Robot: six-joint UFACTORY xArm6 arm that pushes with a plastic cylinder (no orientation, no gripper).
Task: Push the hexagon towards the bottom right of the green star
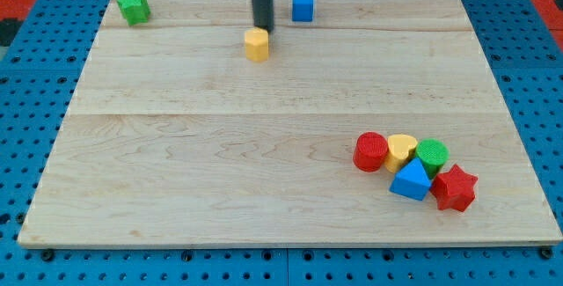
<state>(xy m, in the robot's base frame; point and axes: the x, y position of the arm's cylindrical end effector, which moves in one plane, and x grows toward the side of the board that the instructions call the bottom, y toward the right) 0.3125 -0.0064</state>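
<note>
Rod comes down from the view's top, matte dark cylinder, straight; my tip (262, 31) sits right at the top edge of the yellow hexagon (256, 45), touching or just about, on its upper right side. No pincer on this rig, just the bare rod, so nothing to call open or closed. Hexagon is a small glossy yellow prism with a faceted outline, in the upper middle of the wooden board (220, 163). Board is pale wood in glued planks, with grain running left to right and seam lines visible, lying on a blue perforated pegboard (26, 101) with a regular hole grid. Green star (134, 8) is in the board's top left corner, well apart from the hexagon, to its left and slightly higher; points look chunky and rounded. Blue cube (303, 5) stands near the top edge, just right of the rod, apart from the hexagon. Cluster at lower right, all packed in contact: red cylinder (370, 151) with ribbed top at the left, yellow heart-like block (401, 151) next to it, green cylinder (432, 155) right of that, blue triangle (411, 182) below them, red star (455, 188) at the far right.
</note>
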